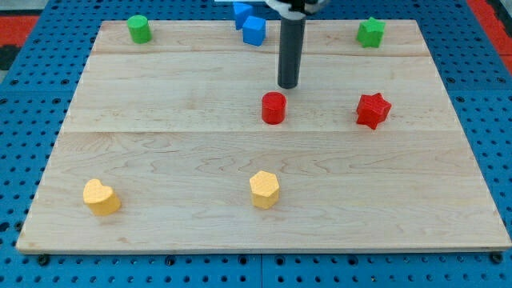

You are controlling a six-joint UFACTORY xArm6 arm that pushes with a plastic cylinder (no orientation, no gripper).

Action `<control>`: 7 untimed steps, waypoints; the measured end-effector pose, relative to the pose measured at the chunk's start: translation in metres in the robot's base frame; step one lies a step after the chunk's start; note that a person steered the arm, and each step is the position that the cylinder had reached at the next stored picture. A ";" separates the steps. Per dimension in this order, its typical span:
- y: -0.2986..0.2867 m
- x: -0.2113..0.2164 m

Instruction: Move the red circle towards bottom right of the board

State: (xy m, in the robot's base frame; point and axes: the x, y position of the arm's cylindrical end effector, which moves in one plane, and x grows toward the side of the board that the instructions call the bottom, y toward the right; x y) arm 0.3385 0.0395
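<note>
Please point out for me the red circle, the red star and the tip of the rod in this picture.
red circle (274,107), camera view, point on its top face.
red star (373,109), camera view, point on its centre.
my tip (287,86), camera view, point on the rod's very end, just above the red circle.

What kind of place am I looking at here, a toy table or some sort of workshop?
Most likely a robotics lab test bench. A pale wooden board lies on a blue perforated base, small coloured blocks such as the red circle are scattered over it, and my tip sits just above that block in the view.
</note>
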 end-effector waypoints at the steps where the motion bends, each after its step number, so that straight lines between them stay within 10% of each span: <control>1: -0.049 0.035; 3: 0.017 0.111; 6: -0.106 -0.039; 7: -0.043 -0.048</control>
State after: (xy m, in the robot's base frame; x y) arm 0.2906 -0.0036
